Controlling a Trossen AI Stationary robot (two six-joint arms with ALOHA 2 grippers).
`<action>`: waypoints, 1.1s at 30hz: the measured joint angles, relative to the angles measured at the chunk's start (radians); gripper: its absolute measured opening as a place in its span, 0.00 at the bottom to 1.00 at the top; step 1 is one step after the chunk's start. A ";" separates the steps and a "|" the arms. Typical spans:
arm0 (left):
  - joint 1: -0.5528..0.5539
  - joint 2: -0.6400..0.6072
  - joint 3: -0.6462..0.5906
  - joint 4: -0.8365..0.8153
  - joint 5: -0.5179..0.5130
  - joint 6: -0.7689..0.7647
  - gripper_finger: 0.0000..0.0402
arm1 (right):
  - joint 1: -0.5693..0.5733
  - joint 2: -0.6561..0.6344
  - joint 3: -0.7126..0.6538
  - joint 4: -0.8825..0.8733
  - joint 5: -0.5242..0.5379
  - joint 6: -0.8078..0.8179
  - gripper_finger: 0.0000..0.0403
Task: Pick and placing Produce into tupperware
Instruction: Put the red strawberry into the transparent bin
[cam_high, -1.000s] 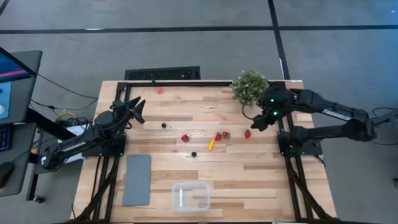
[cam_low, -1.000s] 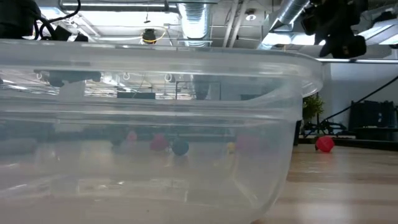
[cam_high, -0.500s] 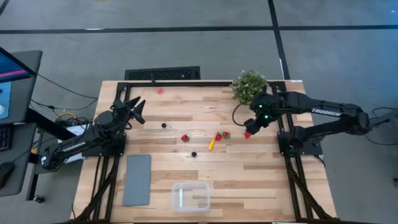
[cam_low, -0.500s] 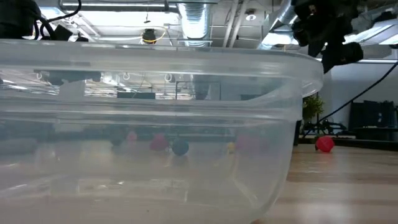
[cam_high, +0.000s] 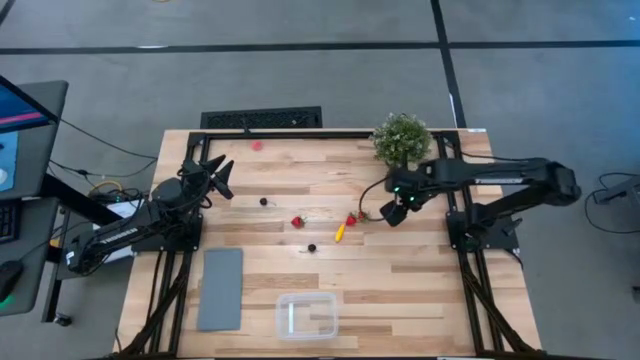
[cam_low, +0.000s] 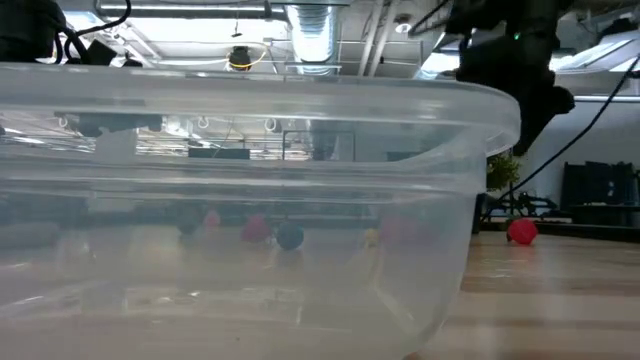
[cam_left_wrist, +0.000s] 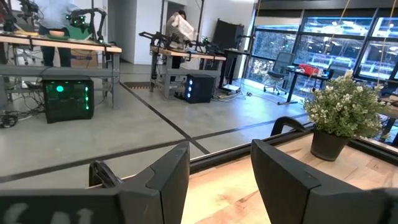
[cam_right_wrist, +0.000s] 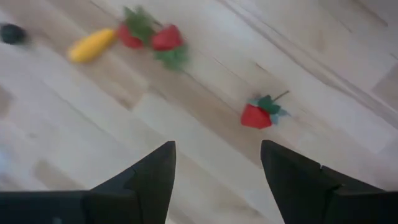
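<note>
The produce lies mid-table: a lone strawberry (cam_right_wrist: 260, 115) nearest my right gripper, two strawberries side by side (cam_right_wrist: 152, 37), the yellow piece (cam_high: 340, 232), another strawberry (cam_high: 297, 222) and two black berries (cam_high: 264, 201) (cam_high: 312, 247). My right gripper (cam_high: 392, 212) hovers open above the lone strawberry (cam_low: 521, 232), fingers pointing down; in the high view it hides that strawberry. The clear tupperware (cam_high: 307, 315) sits by the near edge and fills the low view (cam_low: 250, 200). My left gripper (cam_high: 222, 175) waits open over the far-left part of the table.
A leafy potted plant (cam_high: 401, 138) stands at the far right corner, just behind my right arm. A flat grey slab (cam_high: 220, 288) lies left of the tupperware. A pink spot (cam_high: 257, 144) marks the far edge. Bare wood lies between the produce and the tupperware.
My right gripper has moved toward the table's left and a little toward the near edge, coming lower, from beside the plant to over the lone strawberry. It has stayed open. The produce has not moved.
</note>
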 joint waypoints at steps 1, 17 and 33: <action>0.000 0.000 0.000 0.000 0.000 0.000 0.41 | 0.007 0.021 0.000 -0.011 0.017 0.010 0.65; 0.000 0.000 0.000 0.000 0.001 -0.006 0.41 | 0.007 0.178 -0.073 0.036 0.116 -0.006 0.65; 0.000 0.000 0.000 0.000 0.002 -0.006 0.41 | -0.011 0.136 -0.220 0.247 0.087 0.070 0.65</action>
